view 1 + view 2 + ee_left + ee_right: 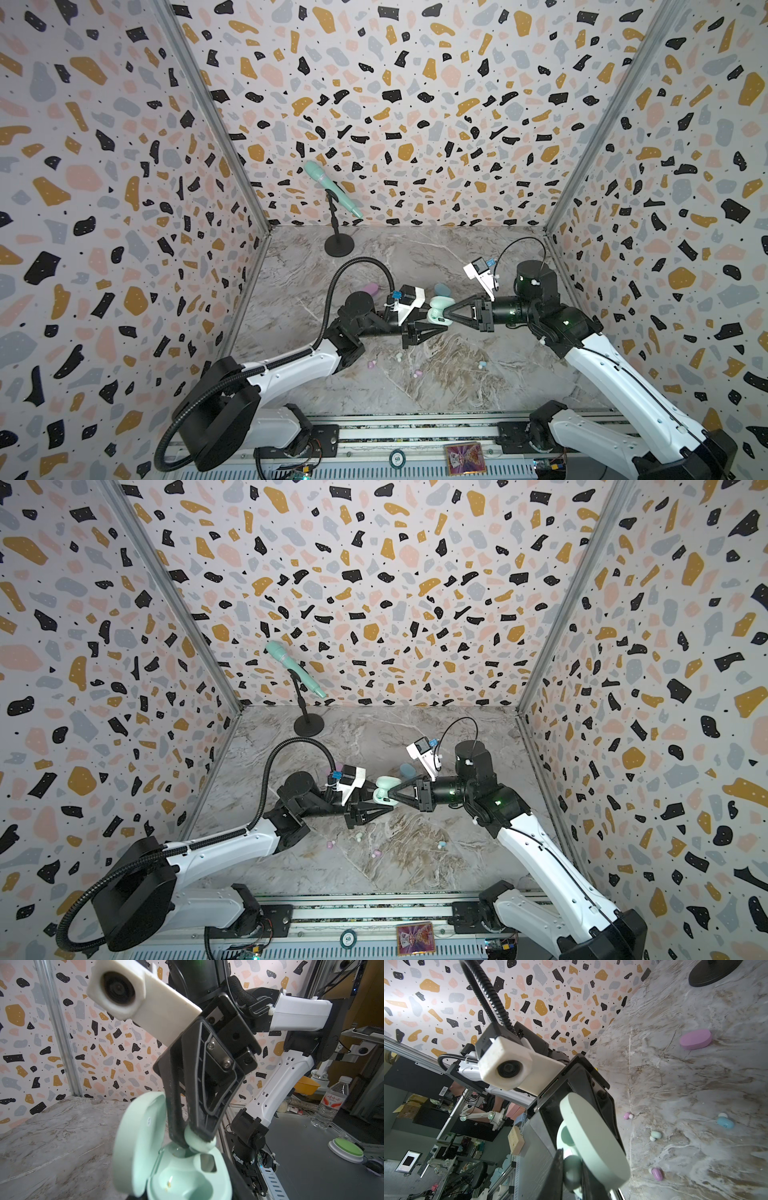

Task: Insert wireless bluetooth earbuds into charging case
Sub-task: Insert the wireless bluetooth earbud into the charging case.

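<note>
My left gripper (441,325) is shut on an open mint charging case (436,309), held above the table. In the left wrist view its lid (135,1142) stands up beside two sockets, the near one empty. My right gripper (448,313) is shut on a mint earbud (197,1141), which hangs right at the far socket's mouth; the right wrist view shows this earbud (572,1172) between the fingers. Loose earbuds lie on the table: two pink (627,1115) (657,1174), one mint-white (655,1135), one light blue (724,1122).
A closed pink case (695,1039) lies behind the left arm. A closed blue case (440,287) lies just behind the grippers. A mint microphone (332,189) on a black stand (338,245) is at the back left. Patterned walls enclose three sides.
</note>
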Available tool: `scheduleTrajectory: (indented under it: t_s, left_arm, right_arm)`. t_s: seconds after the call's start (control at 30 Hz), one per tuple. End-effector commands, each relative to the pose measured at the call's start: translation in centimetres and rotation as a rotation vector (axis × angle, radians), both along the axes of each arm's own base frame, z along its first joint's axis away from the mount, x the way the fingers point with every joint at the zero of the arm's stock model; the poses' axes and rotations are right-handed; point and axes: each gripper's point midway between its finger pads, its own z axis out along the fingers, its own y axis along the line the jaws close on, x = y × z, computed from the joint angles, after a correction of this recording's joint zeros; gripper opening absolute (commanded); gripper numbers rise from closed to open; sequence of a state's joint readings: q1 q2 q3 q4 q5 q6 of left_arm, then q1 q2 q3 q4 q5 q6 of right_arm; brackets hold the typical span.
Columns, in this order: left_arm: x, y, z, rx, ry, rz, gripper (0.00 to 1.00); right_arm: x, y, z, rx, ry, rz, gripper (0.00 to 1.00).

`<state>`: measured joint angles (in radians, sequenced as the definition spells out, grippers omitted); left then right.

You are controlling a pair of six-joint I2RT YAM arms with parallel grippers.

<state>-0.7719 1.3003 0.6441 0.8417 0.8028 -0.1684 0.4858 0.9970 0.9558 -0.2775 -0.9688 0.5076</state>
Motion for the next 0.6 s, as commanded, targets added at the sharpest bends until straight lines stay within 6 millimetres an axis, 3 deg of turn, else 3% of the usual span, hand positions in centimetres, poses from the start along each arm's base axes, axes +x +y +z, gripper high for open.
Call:
scheduleTrajectory:
  t_s: [0.0,0.57]
  left_arm:
    - [-1.6,0.4,2.8,-0.077,-0.113,-0.045,0.32]
    - [-2.1,0.4,3.0,-0.082,-0.123,-0.060,0.32]
  right_arm:
    - [0.5,-0.2,-0.3,0.004,0.028,-0.024,0.04]
    - [1.7,-0.2,-1.0,-0.040,0.054,-0.074,0.10]
